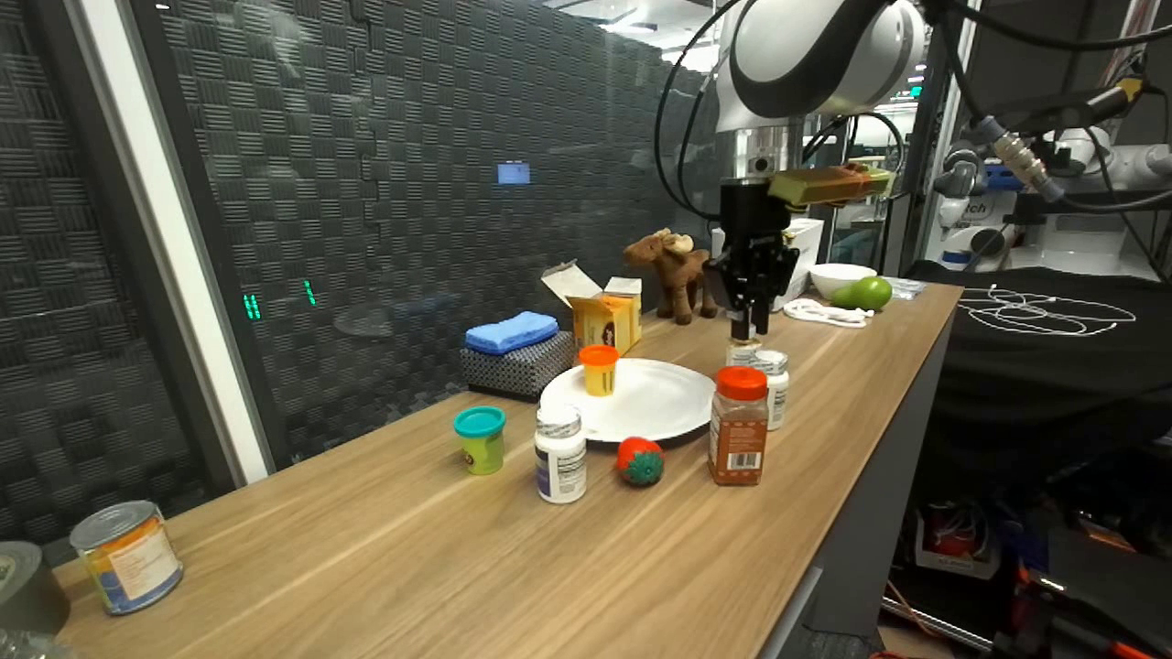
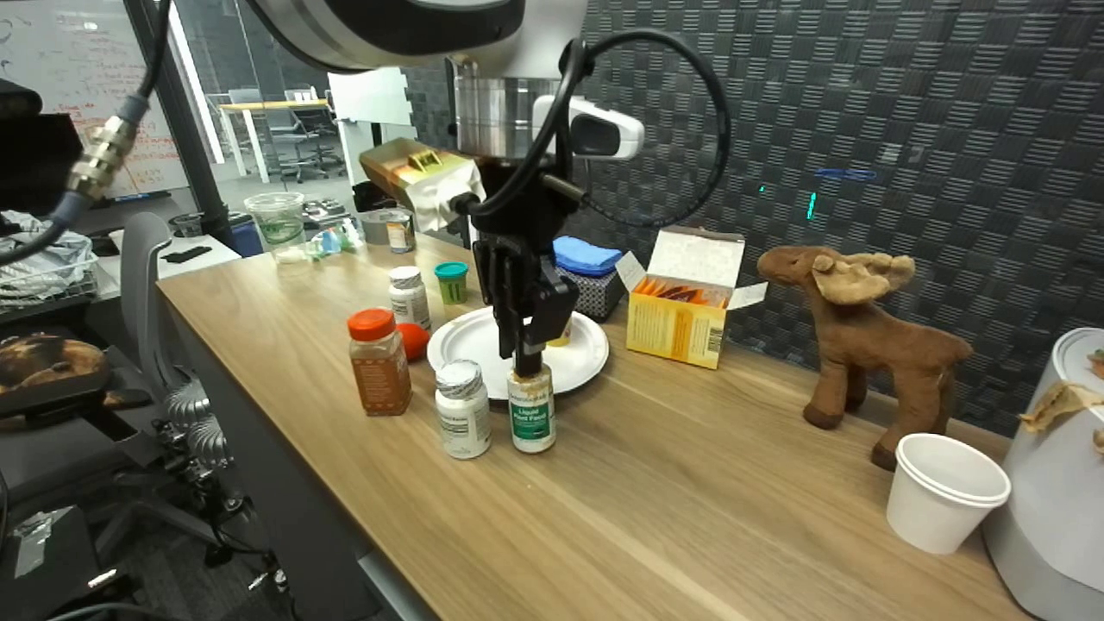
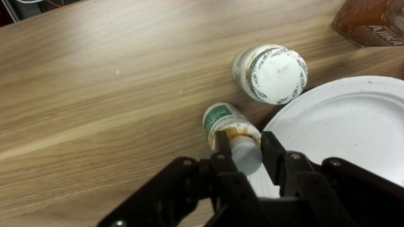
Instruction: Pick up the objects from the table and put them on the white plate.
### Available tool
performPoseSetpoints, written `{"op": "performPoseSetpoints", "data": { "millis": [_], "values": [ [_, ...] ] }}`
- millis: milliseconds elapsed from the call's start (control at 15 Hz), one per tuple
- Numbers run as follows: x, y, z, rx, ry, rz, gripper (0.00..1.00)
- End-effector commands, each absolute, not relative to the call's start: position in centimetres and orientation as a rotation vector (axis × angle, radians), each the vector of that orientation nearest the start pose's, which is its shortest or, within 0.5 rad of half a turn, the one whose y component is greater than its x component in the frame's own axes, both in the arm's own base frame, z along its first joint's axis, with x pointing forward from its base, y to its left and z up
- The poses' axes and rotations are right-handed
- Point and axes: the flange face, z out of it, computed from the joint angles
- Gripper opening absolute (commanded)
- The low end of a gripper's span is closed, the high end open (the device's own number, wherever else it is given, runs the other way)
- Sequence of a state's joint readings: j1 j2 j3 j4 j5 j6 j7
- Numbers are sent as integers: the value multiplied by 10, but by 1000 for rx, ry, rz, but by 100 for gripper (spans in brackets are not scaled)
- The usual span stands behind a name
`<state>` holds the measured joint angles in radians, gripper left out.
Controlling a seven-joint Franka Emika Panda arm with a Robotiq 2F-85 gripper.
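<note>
Gripper (image 3: 244,138) pinching cap (image 3: 246,159) of upright bottle (image 2: 531,414) well inside long edges of worktop (image 2: 655,517). Likely stiff, light; stained neck (image 3: 238,133) maybe slippery, cap safer hold.

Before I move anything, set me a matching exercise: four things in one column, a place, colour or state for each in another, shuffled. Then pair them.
Things:
1. cloth
2. moose
3. yellow tub
4. plant food

Matches:
A. brown, standing on four legs
B. cap between the fingers
C. on the plate
D. on top of a patterned box

Pairs: 1-D, 2-A, 3-C, 4-B.
</note>
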<state>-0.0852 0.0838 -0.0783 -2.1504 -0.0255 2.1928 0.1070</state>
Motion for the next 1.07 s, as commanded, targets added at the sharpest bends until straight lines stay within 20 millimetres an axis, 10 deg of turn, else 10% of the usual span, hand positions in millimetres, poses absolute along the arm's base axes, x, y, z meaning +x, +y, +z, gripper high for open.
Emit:
{"op": "performPoseSetpoints", "data": {
  "millis": [0,467,1000],
  "values": [
    [542,-91,361,-3138,416,62,8],
    [542,-92,361,-3144,421,74,8],
    [551,-62,428,-3262,268,-11,8]
  ]
}}
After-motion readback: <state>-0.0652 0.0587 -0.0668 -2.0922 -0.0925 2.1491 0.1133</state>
